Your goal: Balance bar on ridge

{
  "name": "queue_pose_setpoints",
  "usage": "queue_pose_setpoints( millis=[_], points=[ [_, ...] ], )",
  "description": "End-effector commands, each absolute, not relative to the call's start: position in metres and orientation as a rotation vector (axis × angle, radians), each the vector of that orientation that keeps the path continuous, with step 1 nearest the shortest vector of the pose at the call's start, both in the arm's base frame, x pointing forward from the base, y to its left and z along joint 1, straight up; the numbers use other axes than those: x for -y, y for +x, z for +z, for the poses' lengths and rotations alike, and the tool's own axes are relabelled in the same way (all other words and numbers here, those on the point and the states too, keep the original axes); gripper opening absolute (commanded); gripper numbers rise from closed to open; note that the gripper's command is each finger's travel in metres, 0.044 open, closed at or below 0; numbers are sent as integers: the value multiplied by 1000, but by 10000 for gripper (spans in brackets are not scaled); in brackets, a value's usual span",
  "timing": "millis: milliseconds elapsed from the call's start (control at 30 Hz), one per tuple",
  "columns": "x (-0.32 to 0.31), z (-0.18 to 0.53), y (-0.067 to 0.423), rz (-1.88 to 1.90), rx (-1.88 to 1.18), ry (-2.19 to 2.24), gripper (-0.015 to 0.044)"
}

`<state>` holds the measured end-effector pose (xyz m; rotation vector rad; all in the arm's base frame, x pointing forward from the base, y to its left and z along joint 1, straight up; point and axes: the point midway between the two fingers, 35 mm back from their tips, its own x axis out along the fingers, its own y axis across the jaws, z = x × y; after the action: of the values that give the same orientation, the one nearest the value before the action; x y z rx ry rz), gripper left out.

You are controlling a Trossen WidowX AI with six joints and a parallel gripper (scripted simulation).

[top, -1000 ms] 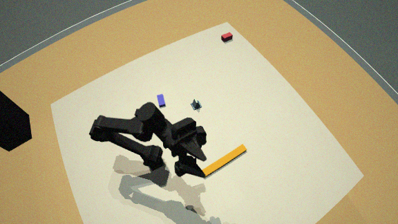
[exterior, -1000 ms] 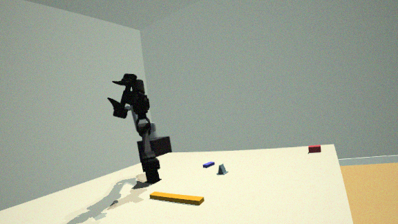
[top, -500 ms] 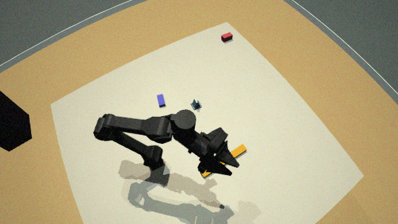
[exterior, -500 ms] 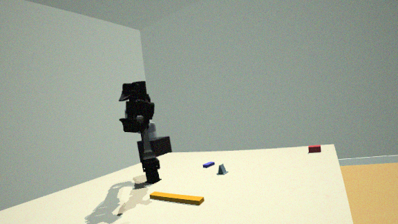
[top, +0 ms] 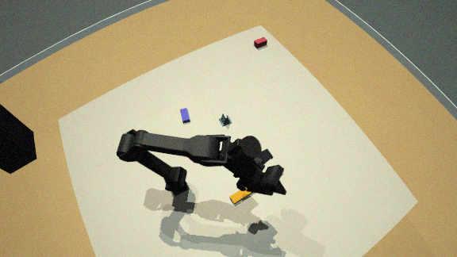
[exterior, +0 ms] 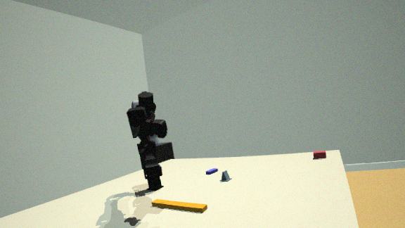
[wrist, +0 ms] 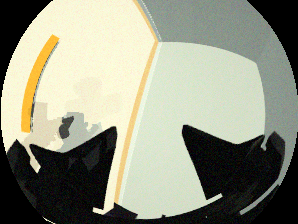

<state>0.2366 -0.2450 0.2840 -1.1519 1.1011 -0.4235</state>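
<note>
Bar [exterior: 179,205]: long, flat, orange-yellow

Below the matt black end effector [top: 265,186], the orange bar [exterior: 179,205] looks smooth and matt, lying on the flat, unglossy cream bench [exterior: 281,197].

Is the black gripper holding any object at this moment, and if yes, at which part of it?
Nothing is held. The black gripper is open with nothing between its fingers; the flat orange bar lies on the table.
</note>
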Motion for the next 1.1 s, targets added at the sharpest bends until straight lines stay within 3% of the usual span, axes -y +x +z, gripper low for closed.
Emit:
queue_pose_setpoints(
  millis=[0, 1067],
  points=[
    [241, 263, 245, -353, -1122, -1062, 315],
    [158, 118, 248, 15, -1546, -43, 315]
  ],
)
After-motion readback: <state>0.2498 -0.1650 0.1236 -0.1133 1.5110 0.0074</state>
